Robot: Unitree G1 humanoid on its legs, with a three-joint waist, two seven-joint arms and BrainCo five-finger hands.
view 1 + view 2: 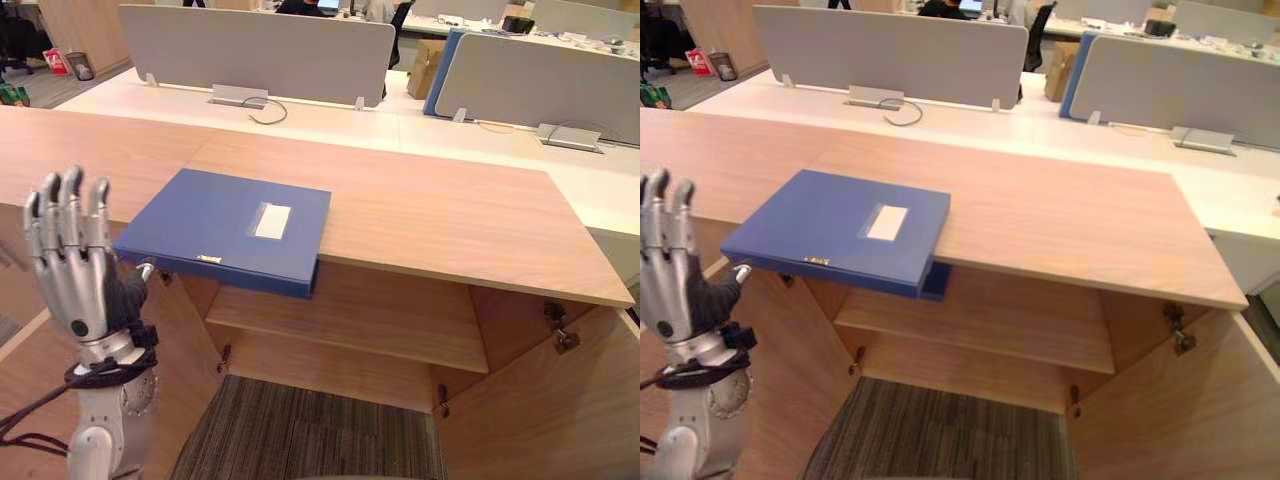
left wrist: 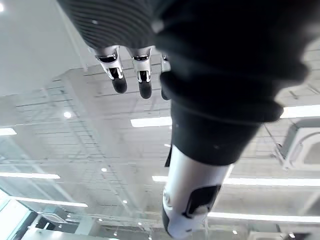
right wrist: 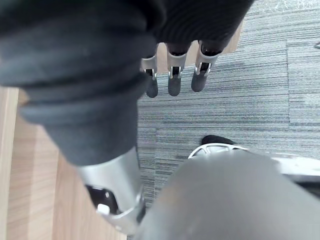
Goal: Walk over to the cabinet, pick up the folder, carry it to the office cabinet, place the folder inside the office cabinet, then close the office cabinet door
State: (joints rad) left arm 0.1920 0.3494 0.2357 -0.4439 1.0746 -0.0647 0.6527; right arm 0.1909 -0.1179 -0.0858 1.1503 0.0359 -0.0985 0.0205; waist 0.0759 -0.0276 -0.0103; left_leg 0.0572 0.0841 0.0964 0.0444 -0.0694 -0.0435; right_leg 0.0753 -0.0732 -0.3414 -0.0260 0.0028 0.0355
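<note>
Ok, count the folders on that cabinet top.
1. The blue folder lies flat on the wooden cabinet top, with its near edge overhanging the front. The left hand is raised beside it. More may be hidden out of view.

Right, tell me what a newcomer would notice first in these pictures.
A blue folder lies flat on the wooden cabinet top, its near edge jutting out over the shelf of the open compartment below. The left robot hand is held up beside the folder's near left corner, fingers straight, holding nothing. Grey desk dividers stand on the white desks behind.
</note>
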